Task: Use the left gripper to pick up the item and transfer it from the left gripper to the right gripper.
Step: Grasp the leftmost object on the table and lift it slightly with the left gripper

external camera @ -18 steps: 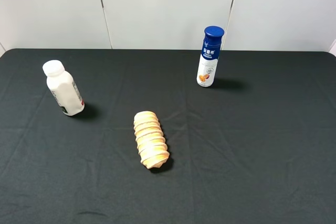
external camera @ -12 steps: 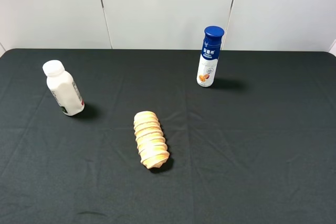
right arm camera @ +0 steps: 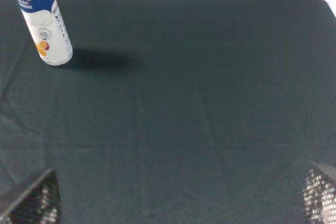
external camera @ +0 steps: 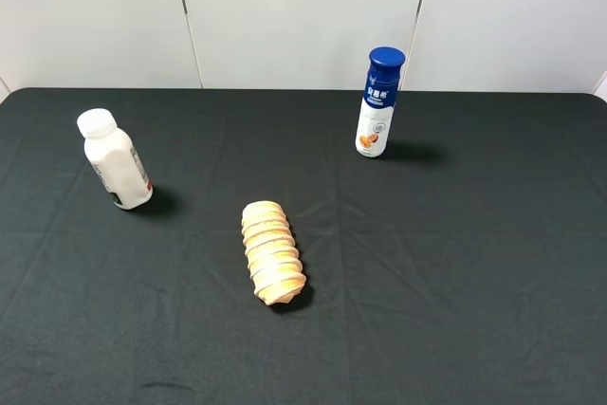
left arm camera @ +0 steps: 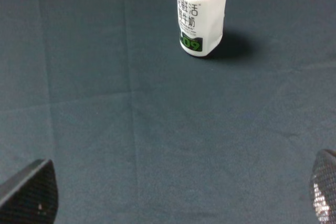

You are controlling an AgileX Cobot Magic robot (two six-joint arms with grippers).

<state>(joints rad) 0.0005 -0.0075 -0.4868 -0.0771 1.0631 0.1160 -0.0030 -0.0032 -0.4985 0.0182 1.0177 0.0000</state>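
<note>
Judging from how things lie, the task has not begun: nothing is lifted, and neither arm shows in the exterior high view. The task sentence does not say which item is meant. The white milk bottle (external camera: 115,160) stands upright on the left of the black cloth (external camera: 474,263), and since the left wrist view faces it (left arm camera: 201,11), it seems the likely target. The bread loaf (external camera: 273,253) lies near the middle, and the blue-capped bottle (external camera: 379,103) stands upright far back on the right. The left gripper (left arm camera: 176,187) is spread wide and empty, well short of the milk bottle. The right gripper (right arm camera: 176,198) is likewise wide and empty, the blue-capped bottle (right arm camera: 44,24) well ahead of it. The approach, grasp, lift and handover all remain. Against the earlier exterior frames nothing differs: all three objects sit exactly where they were.
</note>
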